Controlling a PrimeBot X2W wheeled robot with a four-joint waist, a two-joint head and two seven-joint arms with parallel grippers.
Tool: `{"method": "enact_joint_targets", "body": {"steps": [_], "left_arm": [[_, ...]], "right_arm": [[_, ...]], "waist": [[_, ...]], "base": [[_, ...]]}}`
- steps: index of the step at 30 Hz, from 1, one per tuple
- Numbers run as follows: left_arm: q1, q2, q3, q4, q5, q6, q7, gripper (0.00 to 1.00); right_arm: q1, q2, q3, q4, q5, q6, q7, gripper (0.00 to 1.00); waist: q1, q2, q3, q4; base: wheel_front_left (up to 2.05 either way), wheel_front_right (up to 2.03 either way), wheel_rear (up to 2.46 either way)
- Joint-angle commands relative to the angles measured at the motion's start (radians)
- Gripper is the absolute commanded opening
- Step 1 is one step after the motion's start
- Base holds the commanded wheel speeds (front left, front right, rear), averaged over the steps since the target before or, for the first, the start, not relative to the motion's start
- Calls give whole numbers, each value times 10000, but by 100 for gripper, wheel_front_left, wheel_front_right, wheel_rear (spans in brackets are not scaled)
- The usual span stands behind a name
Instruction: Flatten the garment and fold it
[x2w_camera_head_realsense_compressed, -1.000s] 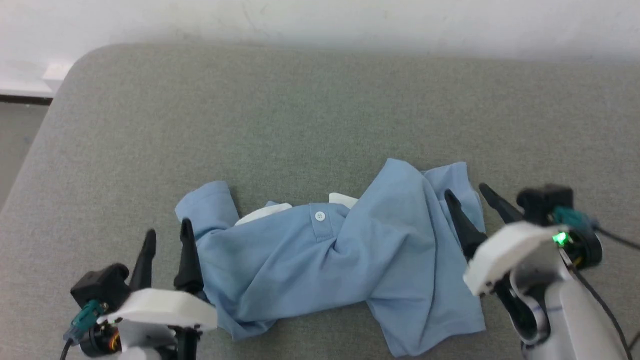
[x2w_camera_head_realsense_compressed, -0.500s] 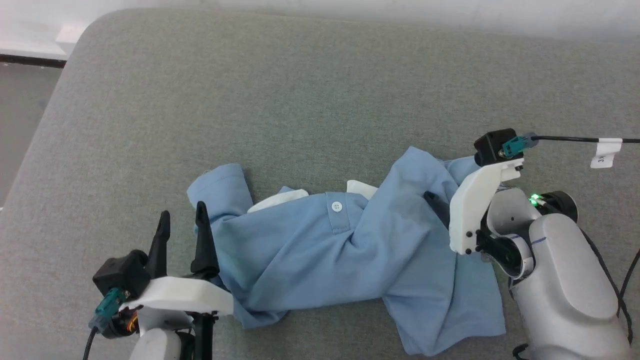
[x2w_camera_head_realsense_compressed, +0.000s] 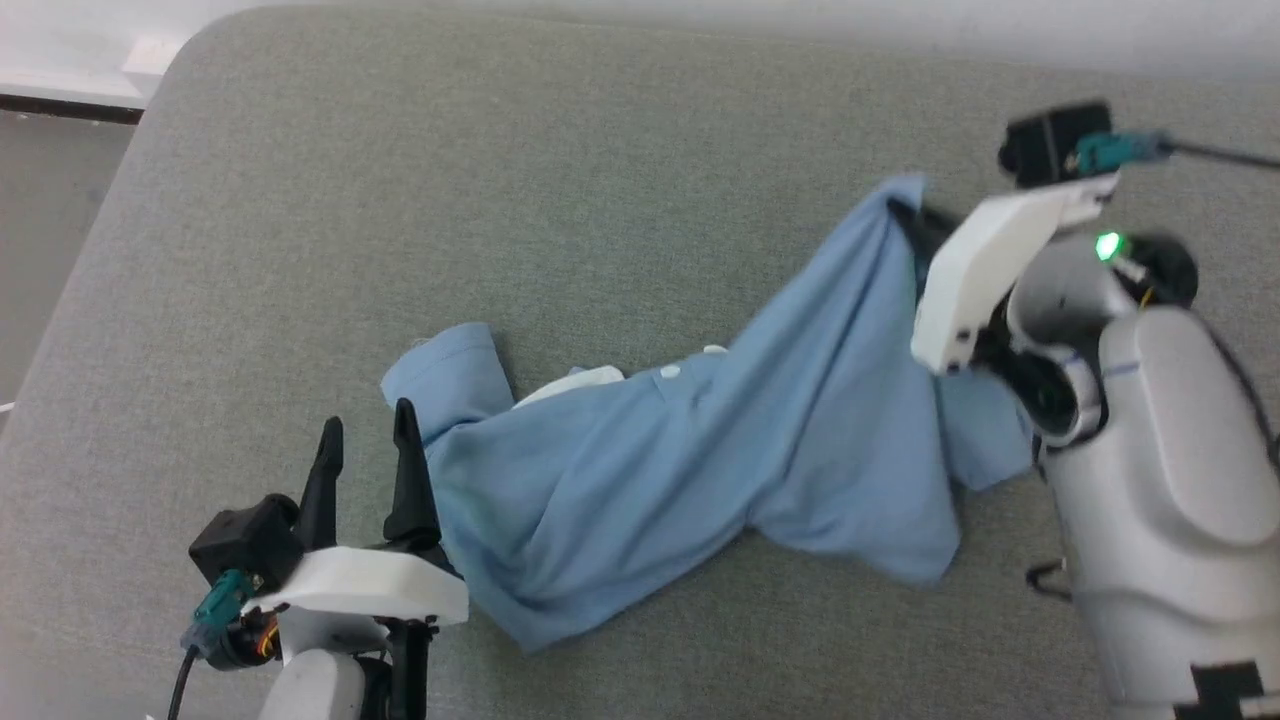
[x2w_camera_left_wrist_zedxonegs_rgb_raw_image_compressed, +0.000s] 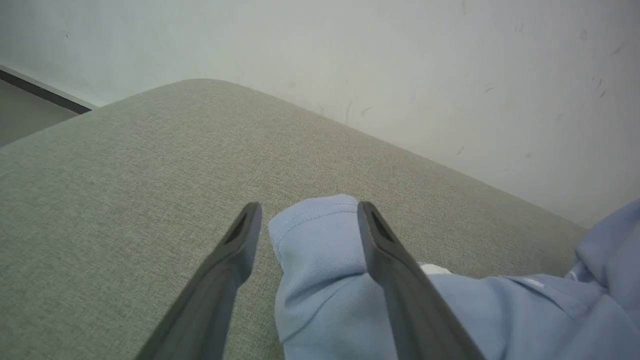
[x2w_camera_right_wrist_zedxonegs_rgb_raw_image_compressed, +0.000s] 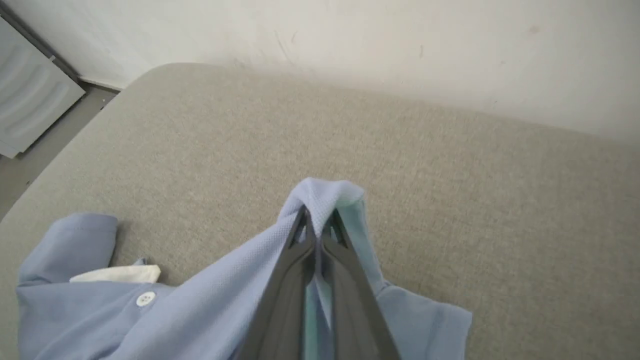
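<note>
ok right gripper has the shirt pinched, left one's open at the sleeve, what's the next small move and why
Probably lift the pinched garment with the right gripper, keeping the left one open. The right gripper is shut on a fold of the garment, which lies twisted on the cushion; lifting it should help it open out.

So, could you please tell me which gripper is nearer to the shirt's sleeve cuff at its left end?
Left. The left gripper is open right beside the sleeve cuff; the right gripper is shut on a raised fold at the garment's opposite end, well away.
</note>
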Motion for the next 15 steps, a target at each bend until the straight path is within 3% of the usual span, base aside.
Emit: {"method": "enact_joint_targets", "body": {"steps": [1, 9, 15], "left_arm": [[-182, -51, 1, 47, -56, -72, -66, 100], [-156, -57, 15, 194, -90, -76, -92, 100], [147, 36, 63, 291, -148, -67, -80, 100]], "right_arm": [[-623, 3, -26, 40, -223, -9, -408, 0], [-2073, 3, 79, -486, -551, -9, -2012, 0], [-167, 3, -990, -1813, -1182, -9, -1421, 0]], "waist": [[0, -1, 44, 2], [0, -1, -113, -26], [0, -1, -471, -347]], "base": [[0, 0, 0], [0, 0, 0], [0, 0, 0]]}}
